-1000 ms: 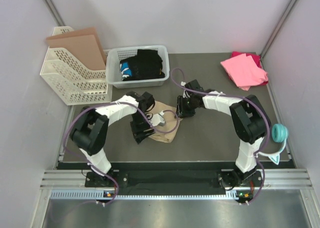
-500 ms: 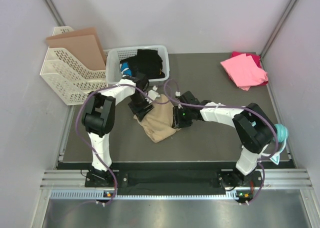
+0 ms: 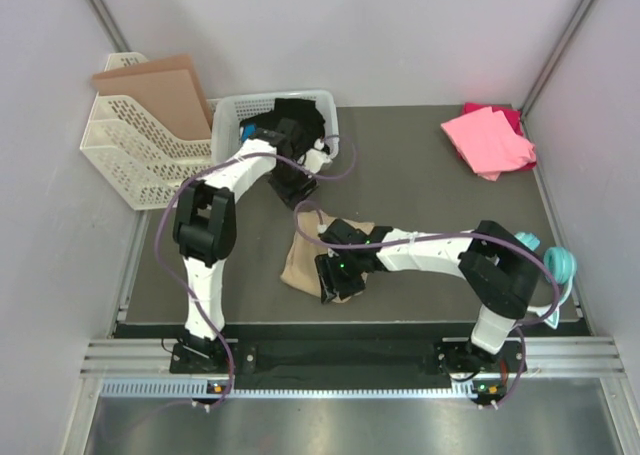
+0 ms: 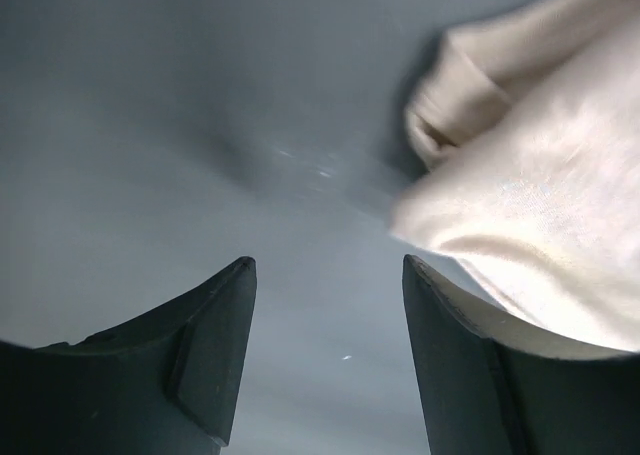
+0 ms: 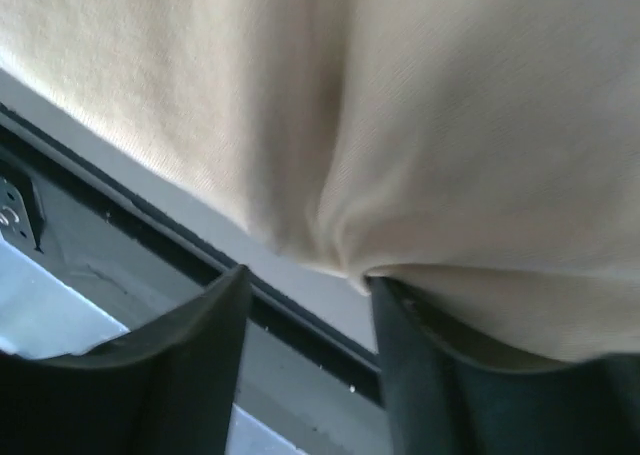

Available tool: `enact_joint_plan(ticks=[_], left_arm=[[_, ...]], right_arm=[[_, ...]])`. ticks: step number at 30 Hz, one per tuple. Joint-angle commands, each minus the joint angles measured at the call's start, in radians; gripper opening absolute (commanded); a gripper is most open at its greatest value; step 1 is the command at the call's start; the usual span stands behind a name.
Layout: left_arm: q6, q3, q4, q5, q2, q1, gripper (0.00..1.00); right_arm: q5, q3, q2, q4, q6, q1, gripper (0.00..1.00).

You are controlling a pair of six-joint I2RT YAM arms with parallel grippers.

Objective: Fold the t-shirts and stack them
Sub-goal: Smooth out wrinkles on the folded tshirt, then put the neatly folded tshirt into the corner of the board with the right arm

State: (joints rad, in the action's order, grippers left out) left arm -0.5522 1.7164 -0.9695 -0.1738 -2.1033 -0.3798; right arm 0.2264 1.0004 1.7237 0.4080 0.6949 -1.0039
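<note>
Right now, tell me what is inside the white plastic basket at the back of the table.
Inside the white plastic basket lies bunched black cloth with a small blue item. The left arm crosses its front, and whatever lies beneath the cloth is hidden.

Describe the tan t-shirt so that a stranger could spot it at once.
Look at the dark table, then at its middle, toward the near edge. The tan t-shirt lies there in a crumpled heap, partly under the right arm. It is the only beige cloth; the pink t-shirts lie in the far right corner.
</note>
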Motion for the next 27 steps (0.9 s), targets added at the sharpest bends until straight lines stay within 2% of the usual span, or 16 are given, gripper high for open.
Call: enact_joint_plan(ticks=[1, 4, 5, 9, 10, 14, 19, 27], left_arm=[[-0.006, 0.161, -0.052, -0.015, 0.074, 0.042, 0.66], [-0.011, 0.209, -0.086, -0.013, 0.178, 0.093, 0.68], [-0.011, 0.209, -0.101, -0.012, 0.242, 0.114, 0.69], [-0.011, 0.129, -0.139, -0.068, 0.403, 0.127, 0.71], [-0.015, 0.076, -0.152, -0.119, 0.434, 0.115, 0.72], [-0.026, -0.058, -0.204, -0.144, 0.523, 0.015, 0.72], [-0.025, -0.211, -0.195, -0.138, 0.517, -0.111, 0.71], [0.003, -0.267, -0.121, -0.167, 0.388, -0.149, 0.68]], right_arm=[[0.004, 0.060, -0.015, 0.202, -0.057, 0.016, 0.62], [0.007, 0.038, -0.111, 0.228, -0.118, 0.131, 0.66], [0.014, 0.032, -0.137, 0.230, -0.155, 0.208, 0.67], [0.121, 0.041, -0.236, 0.204, -0.241, 0.416, 0.69], [0.155, 0.037, -0.237, 0.165, -0.253, 0.491, 0.71], [0.359, 0.007, -0.164, 0.023, -0.282, 0.638, 0.77], [0.475, -0.013, 0.003, -0.139, -0.259, 0.708, 0.77], [0.531, -0.043, 0.117, -0.248, -0.241, 0.734, 0.75]])
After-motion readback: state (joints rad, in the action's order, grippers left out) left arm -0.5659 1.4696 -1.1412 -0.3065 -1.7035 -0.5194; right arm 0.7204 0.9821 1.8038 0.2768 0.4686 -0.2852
